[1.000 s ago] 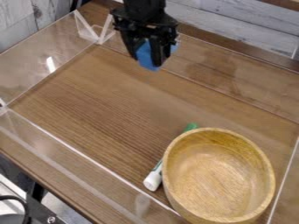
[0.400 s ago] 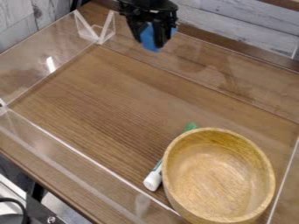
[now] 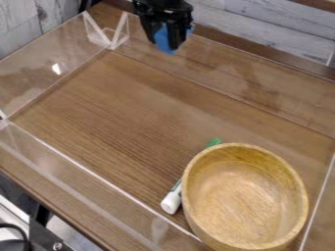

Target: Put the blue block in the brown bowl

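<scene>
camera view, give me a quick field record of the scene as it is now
end effector: at the far edge of the table, shut on the blue block
blue block: held in the air, far from the bowl
brown bowl: near right corner, empty
marker: white and green, lying against the bowl's left rim
table: wood grain, clear walls around it

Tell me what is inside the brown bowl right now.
The brown bowl holds nothing; only bare wood grain shows inside. The blue block is in the gripper far from it. Nothing hides the bowl's interior.
</scene>
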Robot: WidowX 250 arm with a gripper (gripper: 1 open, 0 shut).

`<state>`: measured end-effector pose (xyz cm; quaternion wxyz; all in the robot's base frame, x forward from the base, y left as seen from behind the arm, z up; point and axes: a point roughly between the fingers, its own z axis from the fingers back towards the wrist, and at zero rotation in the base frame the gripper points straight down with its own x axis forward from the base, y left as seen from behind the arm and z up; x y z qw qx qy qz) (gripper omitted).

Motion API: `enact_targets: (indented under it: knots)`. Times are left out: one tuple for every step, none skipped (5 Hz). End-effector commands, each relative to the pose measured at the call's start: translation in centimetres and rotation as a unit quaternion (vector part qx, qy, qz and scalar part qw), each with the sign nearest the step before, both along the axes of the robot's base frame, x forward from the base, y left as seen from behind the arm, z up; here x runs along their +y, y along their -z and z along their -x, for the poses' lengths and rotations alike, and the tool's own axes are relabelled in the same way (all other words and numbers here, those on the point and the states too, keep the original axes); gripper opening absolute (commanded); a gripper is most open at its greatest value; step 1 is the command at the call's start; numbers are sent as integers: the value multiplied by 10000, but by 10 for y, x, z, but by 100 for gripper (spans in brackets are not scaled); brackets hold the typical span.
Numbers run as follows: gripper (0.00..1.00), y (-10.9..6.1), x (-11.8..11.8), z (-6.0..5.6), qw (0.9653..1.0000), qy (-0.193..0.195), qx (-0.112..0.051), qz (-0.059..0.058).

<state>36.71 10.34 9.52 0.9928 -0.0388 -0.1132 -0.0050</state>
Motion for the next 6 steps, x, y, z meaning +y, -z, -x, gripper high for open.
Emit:
enact_targets:
  knots:
    - [0,-18,15,-10,9992,-44,-363,-178]
    - [0,-11,21,-10,9991,-40,-362,-204]
    - [0,-6,26,-9,9991,-17,-364,-219]
    - [0,-1,31,-8,9991,9,-367,-232]
    - [0,4,35,-6,9990,43,-382,-240]
    - [0,9,38,-4,9988,96,-406,-248]
